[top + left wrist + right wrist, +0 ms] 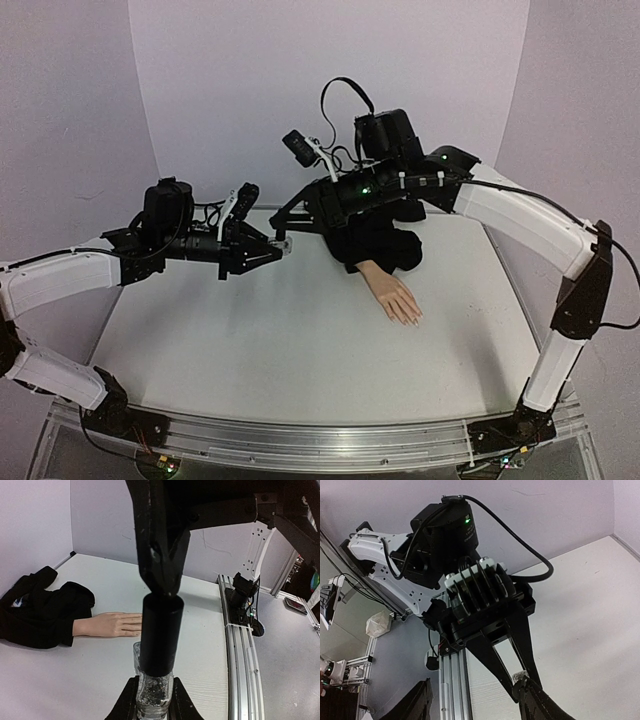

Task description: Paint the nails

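Note:
My left gripper is shut on a small clear bottle with a tall dark cap, held above the table's back left. The cap sits on the bottle. My right gripper reaches in from the right, its fingers at the cap's top. In the right wrist view its two fingers stand apart, and the cap lies against the right one. The peach mannequin hand lies flat with its black sleeve. Its nails point to the front right and are hidden in the left wrist view.
An aluminium rail runs along the table's near edge, with the arm bases bolted to it. The right arm's base stands on the rail. Walls close the table at the back and sides.

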Action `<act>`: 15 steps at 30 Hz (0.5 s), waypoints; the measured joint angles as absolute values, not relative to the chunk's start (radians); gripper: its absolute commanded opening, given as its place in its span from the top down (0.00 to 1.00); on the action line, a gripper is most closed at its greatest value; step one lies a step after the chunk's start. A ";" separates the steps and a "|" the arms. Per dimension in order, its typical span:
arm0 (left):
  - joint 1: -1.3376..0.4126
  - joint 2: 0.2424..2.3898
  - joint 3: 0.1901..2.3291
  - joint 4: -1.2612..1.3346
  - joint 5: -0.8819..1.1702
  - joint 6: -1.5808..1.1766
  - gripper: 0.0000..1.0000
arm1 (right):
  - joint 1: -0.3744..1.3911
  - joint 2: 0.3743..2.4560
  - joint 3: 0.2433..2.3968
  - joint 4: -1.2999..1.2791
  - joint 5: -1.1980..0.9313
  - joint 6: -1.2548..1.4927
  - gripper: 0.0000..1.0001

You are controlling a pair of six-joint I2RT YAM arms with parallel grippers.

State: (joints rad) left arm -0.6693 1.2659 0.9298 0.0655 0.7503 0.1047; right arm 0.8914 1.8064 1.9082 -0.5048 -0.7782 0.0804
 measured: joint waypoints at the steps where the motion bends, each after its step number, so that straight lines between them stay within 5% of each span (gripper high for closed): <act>1: -0.669 1.266 0.930 0.057 0.758 0.106 1.00 | 0.891 1.813 1.910 -0.504 -0.793 0.078 0.44; 12: -0.669 1.266 0.934 0.027 0.810 0.108 1.00 | 0.886 1.851 1.926 -0.513 -0.810 0.069 0.49; 15: -0.669 1.266 0.937 0.027 0.813 0.109 1.00 | 0.886 1.851 1.926 -0.520 -0.795 0.068 0.61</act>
